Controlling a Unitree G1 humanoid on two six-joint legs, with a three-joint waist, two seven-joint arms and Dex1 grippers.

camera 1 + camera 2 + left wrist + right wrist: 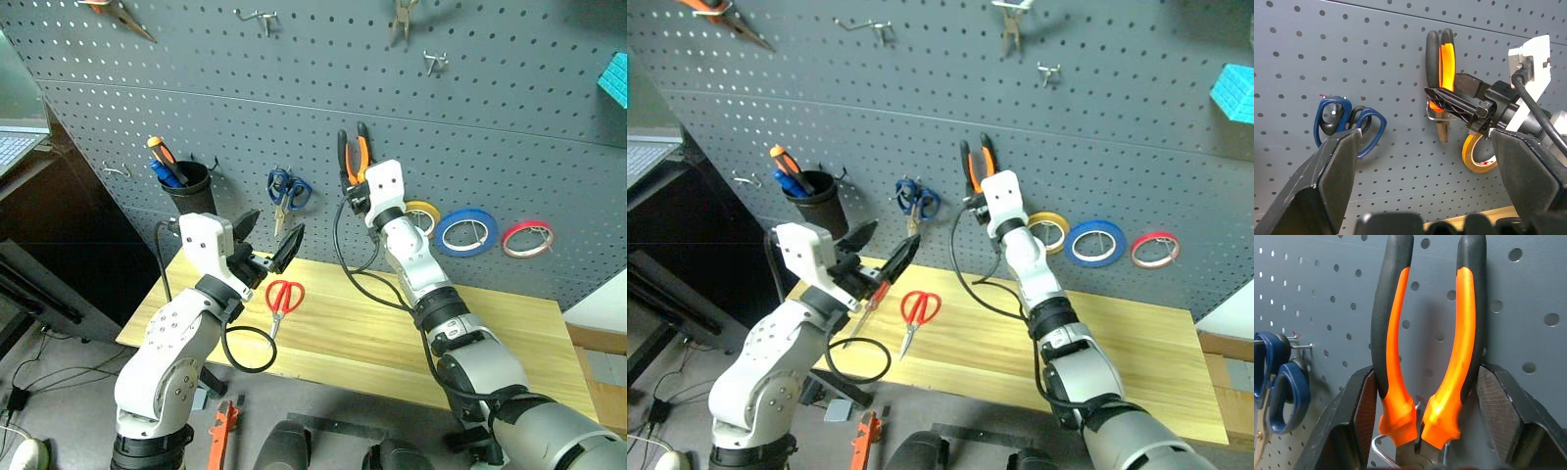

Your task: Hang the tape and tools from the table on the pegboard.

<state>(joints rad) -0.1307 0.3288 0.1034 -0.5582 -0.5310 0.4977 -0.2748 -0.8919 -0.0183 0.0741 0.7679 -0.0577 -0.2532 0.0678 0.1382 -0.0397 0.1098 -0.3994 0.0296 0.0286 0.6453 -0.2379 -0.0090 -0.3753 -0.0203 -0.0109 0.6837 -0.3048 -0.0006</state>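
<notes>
- Right wrist view: the right gripper is closed on the pliers, one black finger pressed against the outside of each orange-and-black handle.
- Pliers stand upright against the pegboard, handles up and nose down, with a wire hook at the pivot (whether the hook carries the weight cannot be told).
- Left gripper hangs above the left part of the table with its fingers spread wide and nothing between them.
- Red scissors lie flat on the table, just beside the left gripper, blades pointing toward the front edge.
- Slim red tool lies on the table under the left gripper, partly covered by it.
- Blue tape hangs on the pegboard to the right of the pliers, between a yellow roll and a red roll.
- Blue scissors hang on a peg to the left of the pliers.
- Black cup holding several handles is fixed to the pegboard farther left.
</notes>
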